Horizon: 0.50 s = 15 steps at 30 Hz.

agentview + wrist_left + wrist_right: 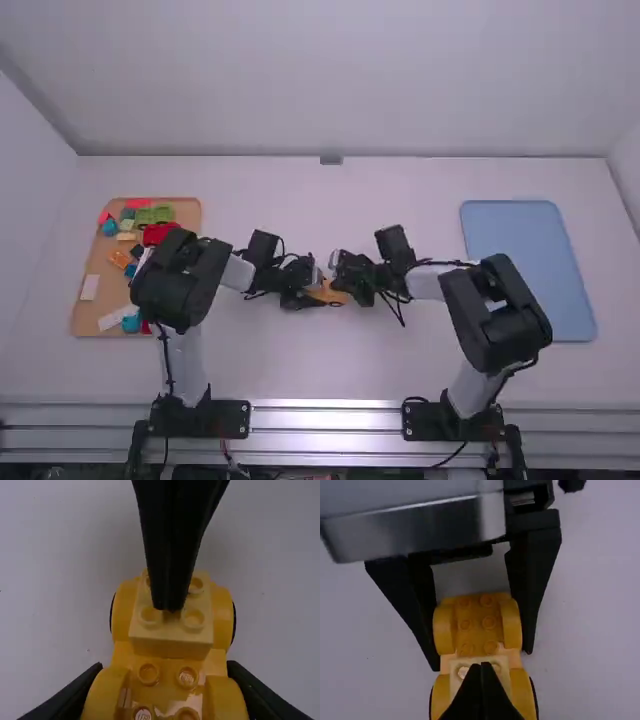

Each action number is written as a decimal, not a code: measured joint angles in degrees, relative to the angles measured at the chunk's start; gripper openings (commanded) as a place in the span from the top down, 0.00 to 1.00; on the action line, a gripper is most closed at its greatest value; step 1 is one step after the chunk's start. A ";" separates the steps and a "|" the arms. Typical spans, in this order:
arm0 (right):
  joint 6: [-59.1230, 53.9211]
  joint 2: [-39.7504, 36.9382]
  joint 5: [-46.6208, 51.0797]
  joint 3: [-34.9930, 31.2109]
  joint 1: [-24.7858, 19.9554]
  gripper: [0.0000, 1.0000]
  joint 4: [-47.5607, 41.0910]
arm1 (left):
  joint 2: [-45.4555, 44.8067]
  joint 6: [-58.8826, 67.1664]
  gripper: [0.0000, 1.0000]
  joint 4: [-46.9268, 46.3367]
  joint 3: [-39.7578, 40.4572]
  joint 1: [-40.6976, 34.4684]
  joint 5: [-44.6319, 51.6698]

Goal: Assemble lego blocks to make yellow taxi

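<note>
Near the table's middle, my left gripper point(308, 290) and my right gripper point(347, 282) meet over the yellow-orange car base point(326, 292). In the left wrist view my left gripper point(165, 695) is shut on the sides of the car base point(162, 650), by one pair of rounded fenders. A pale yellow block point(171, 635) lies on the base between the other fenders. My right gripper point(482, 672), its fingertips together with nothing between them, is on top of the pale yellow block point(504, 674), hiding part of its studs.
At the left, a brown tray point(88, 310) holds several coloured blocks, among them a red block point(158, 233) and a green block point(155, 214). A blue tray point(530, 250) lies at the right, beyond the right arm's elbow.
</note>
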 measured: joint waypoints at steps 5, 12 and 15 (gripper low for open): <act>-0.42 -3.04 -3.43 -0.87 -2.64 0.65 4.85 | 0.00 -2.19 0.67 0.09 0.59 0.00 -0.44; 4.28 -11.87 -4.02 0.00 -5.33 0.01 6.93 | 0.00 -3.74 0.49 1.75 0.76 -0.02 -1.86; 5.55 -12.50 -4.09 0.11 -5.81 0.01 6.75 | 0.00 -3.89 0.16 2.36 0.76 0.04 -2.80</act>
